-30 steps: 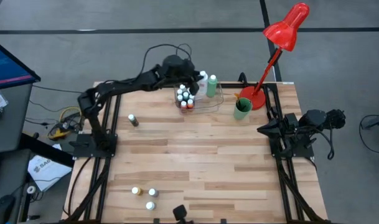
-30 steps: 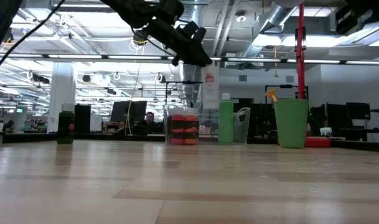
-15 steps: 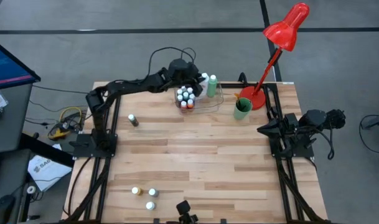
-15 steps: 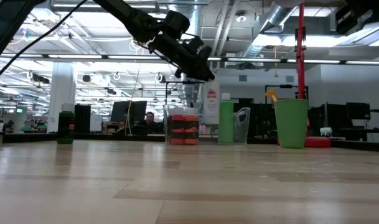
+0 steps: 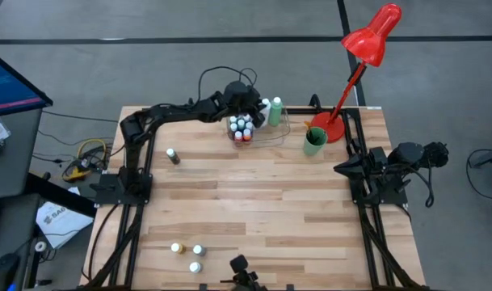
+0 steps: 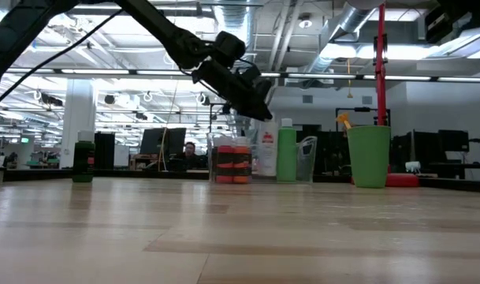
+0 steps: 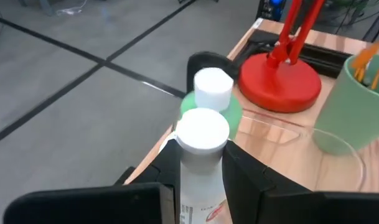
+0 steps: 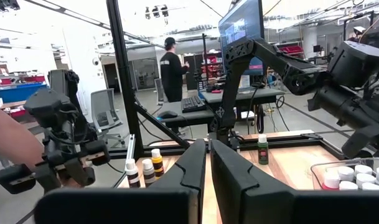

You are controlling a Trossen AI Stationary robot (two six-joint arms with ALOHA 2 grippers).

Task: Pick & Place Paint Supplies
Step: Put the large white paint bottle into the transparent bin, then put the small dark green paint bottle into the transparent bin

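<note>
My left gripper (image 5: 256, 103) is shut on a tall white bottle (image 7: 201, 149) at the table's far edge, over the clear tray (image 5: 279, 129). The tray holds several small white-capped bottles (image 5: 241, 128) and a tall green bottle (image 5: 275, 110), which stands upright right beside the white one (image 6: 265, 150). A dark little bottle (image 5: 173, 156) stands alone at the left. Three small bottles (image 5: 189, 255) stand near the front edge. My right gripper (image 5: 340, 168) waits shut at the table's right side. My left gripper pinches the white bottle's body just below its white cap (image 7: 200, 177) between its two fingers (image 7: 242, 180). They come slanting down from the table's left. The bottle is upright, its base low in the tray; whether it stands there I cannot tell.
A green cup (image 5: 313, 141) holding orange-tipped sticks stands right of the tray, next to a red desk lamp's base (image 5: 333, 127). The wide wooden middle of the table (image 5: 262, 202) is bare. A person stands in the room beyond (image 8: 173, 68).
My left gripper has gone down and a little toward the table's right with the white bottle. The bottle has stayed upright and has sunk from above the tray to beside the green bottle.
</note>
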